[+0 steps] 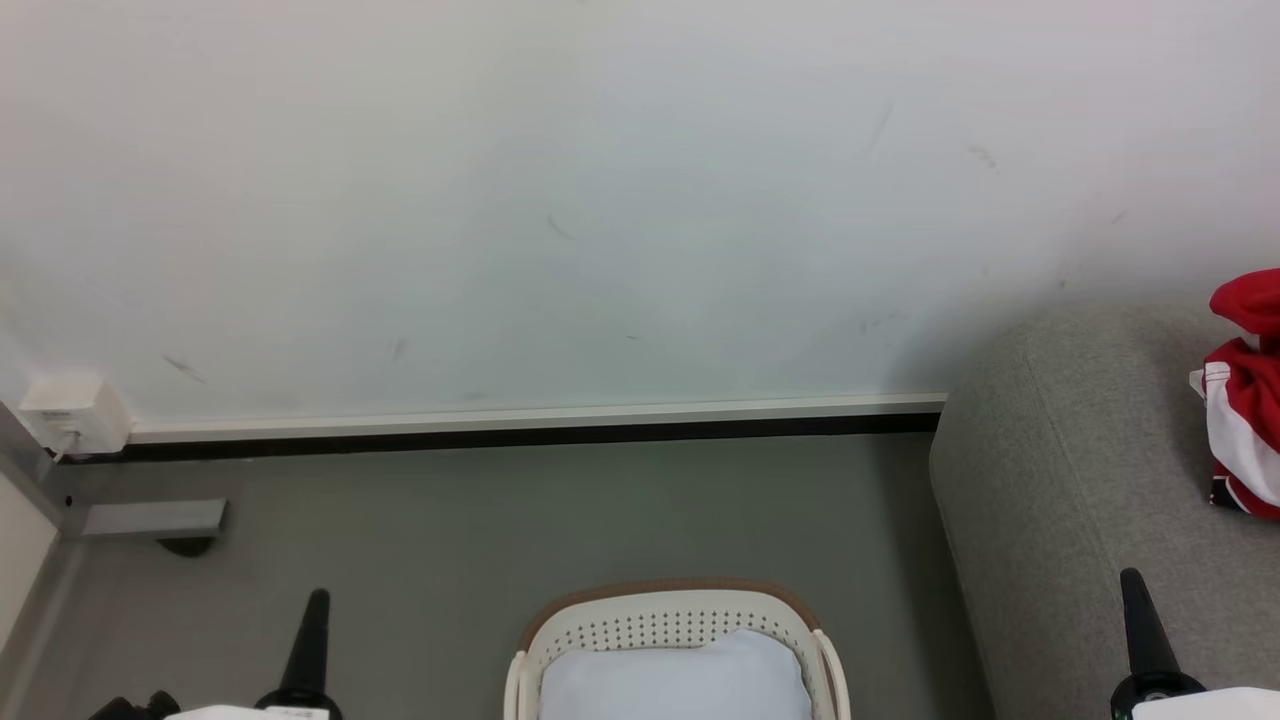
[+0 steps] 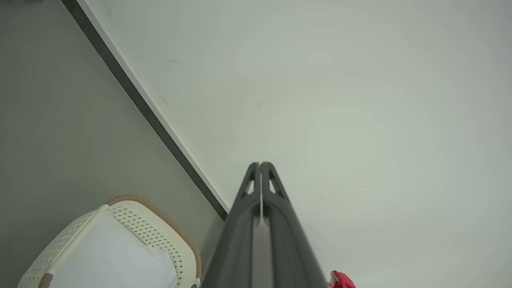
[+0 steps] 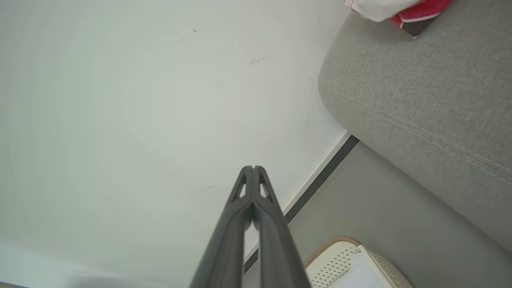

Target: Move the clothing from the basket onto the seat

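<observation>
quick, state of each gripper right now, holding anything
left gripper: closed, fingers pressed together, holding nothing
right gripper: closed, fingers pressed together, holding nothing

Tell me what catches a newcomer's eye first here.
The red-and-white clothing heaped on the grey seat at the right edge, against all that pale wall. Next, the cream basket at bottom centre, pale inside, flanked by the shut left end effector and right end effector.
</observation>
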